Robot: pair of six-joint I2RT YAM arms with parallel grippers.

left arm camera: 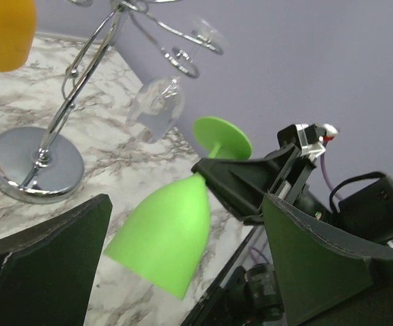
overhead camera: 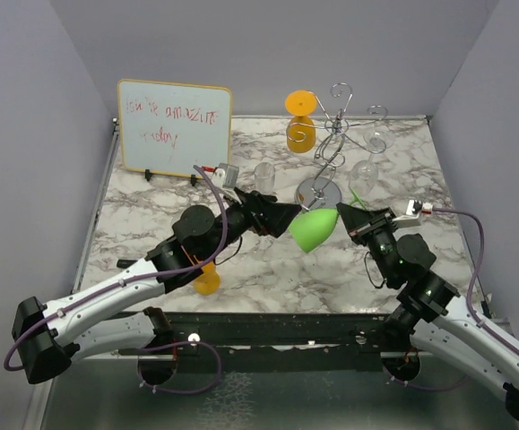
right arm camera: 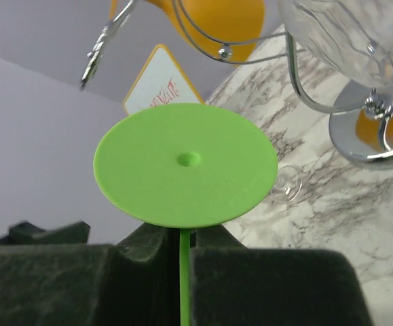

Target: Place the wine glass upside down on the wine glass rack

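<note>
Wine glass: we see the green wine glass (overhead camera: 315,228) in the air, in front of the rack's base and between the two arms.
Long axis: it lies close to level. The bowl points left and slightly down and the round foot (right arm camera: 186,163) faces the right arm.
Right gripper (overhead camera: 349,214): its fingers are pinched on the thin green stem just under the foot.
Left gripper (overhead camera: 282,218): its fingers (left arm camera: 47,265) are spread wide either side of the bowl, and we see no contact.
Wine glass rack (overhead camera: 318,191): it stands upright and carries an orange glass (overhead camera: 300,125) and a clear glass (overhead camera: 371,157), both foot-up.
Table: it is marble-patterned (overhead camera: 151,224). On it are a loose clear glass (overhead camera: 265,175), a second orange glass (overhead camera: 207,282) under the left arm, and a whiteboard (overhead camera: 175,128) at the back.
Room: we see plain lavender walls (overhead camera: 286,45).
</note>
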